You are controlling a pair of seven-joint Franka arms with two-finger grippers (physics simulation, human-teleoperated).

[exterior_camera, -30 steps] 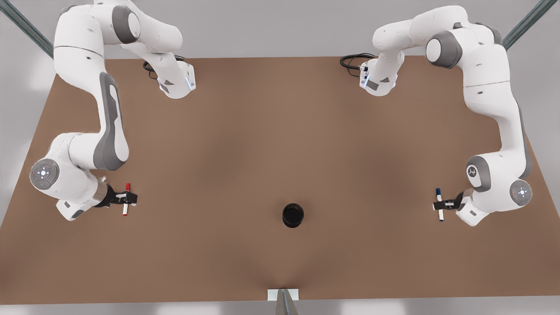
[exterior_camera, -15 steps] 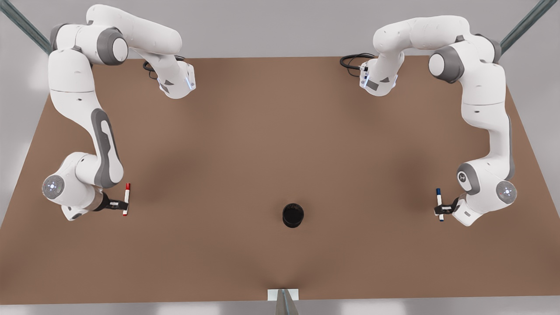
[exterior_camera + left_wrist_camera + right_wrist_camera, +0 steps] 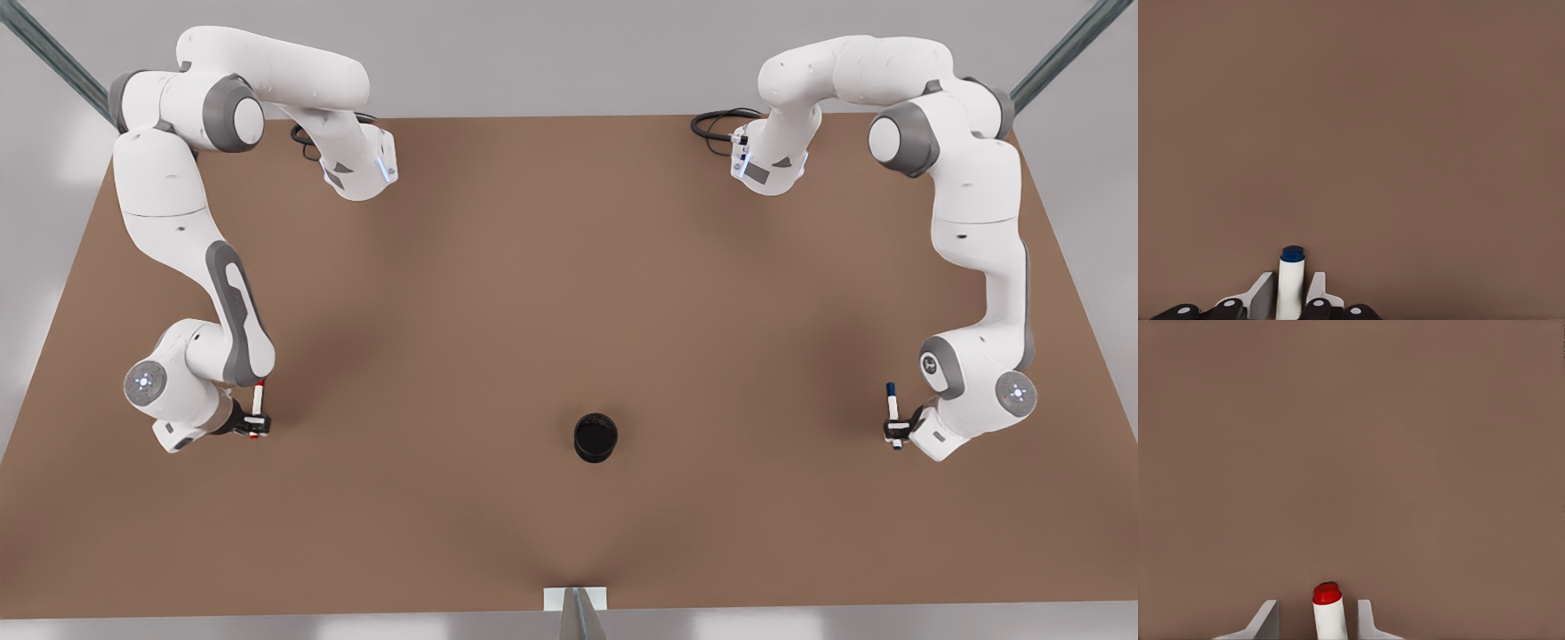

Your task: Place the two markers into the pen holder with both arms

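Observation:
The red-capped marker (image 3: 258,400) lies on the brown table at the front view's left. My right gripper (image 3: 252,427) is down over its lower end. In the right wrist view this gripper (image 3: 1318,605) stands open, and the red marker (image 3: 1328,613) sits between its fingers with gaps on both sides. The blue-capped marker (image 3: 891,404) lies at the front view's right, with my left gripper (image 3: 893,429) on it. The left wrist view shows that gripper (image 3: 1291,287) shut on the blue marker (image 3: 1291,267). The black pen holder (image 3: 595,436) stands upright between them, toward the near edge.
The brown table (image 3: 569,293) spreads wide between the two arms. Both arm bases and black cables (image 3: 716,124) sit at the far edge. A small white bracket (image 3: 575,598) is at the middle of the near edge.
Both arms have lowered and drawn in over their markers. The left gripper's fingers have come together on the blue marker. Both markers and the pen holder stay put.

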